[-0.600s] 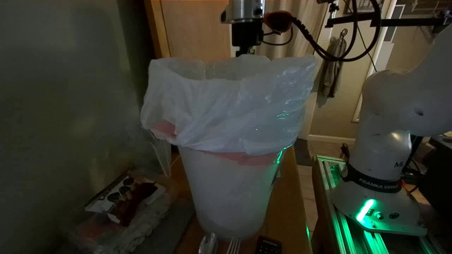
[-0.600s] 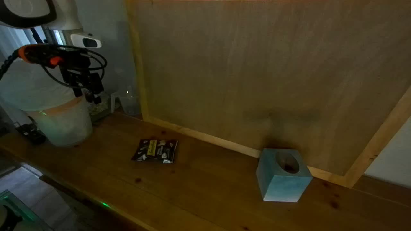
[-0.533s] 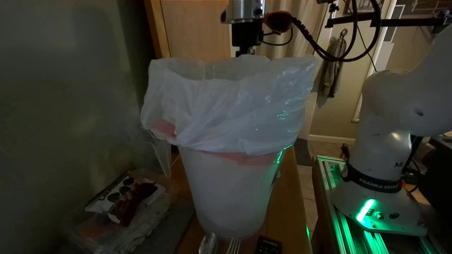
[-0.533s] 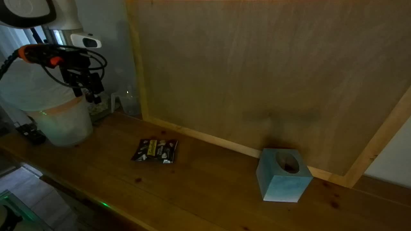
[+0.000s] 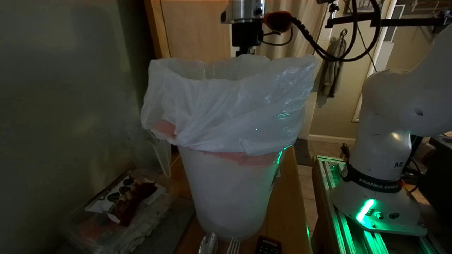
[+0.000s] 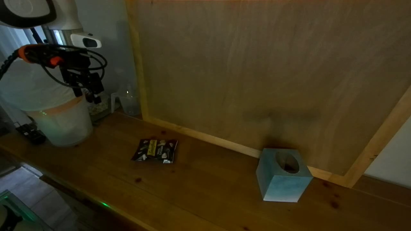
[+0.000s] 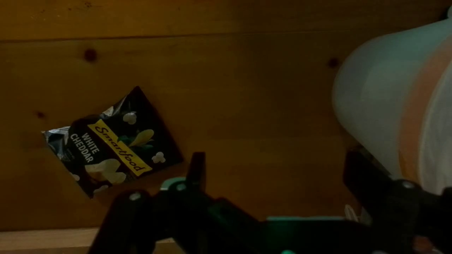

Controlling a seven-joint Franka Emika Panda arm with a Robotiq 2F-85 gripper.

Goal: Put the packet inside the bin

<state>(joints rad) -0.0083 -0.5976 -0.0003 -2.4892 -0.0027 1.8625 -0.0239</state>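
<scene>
The packet is small, dark and crinkly with a yellow stripe. It lies flat on the wooden table; it shows in the wrist view [image 7: 116, 144] and in an exterior view [image 6: 163, 147]. The bin [image 5: 229, 190] stands upright, white and round, with a translucent bag liner [image 5: 226, 113] folded over its rim; it also shows in the wrist view [image 7: 374, 95] and in an exterior view [image 6: 69, 125]. My gripper [image 7: 275, 160] is open and empty, fingers wide apart, above the table beside the bin. The packet is left of it in the wrist view. The bin's inside is hidden.
A blue tissue box [image 6: 284, 179] stands on the table by a wooden panel [image 6: 257, 80]. A clear pitcher [image 6: 130, 102] stands behind the bin. A clear container [image 5: 123, 215] with a red-and-white packet, a spoon [image 5: 208, 243], a fork [image 5: 233, 246] and a remote [image 5: 268, 246] lie near the bin.
</scene>
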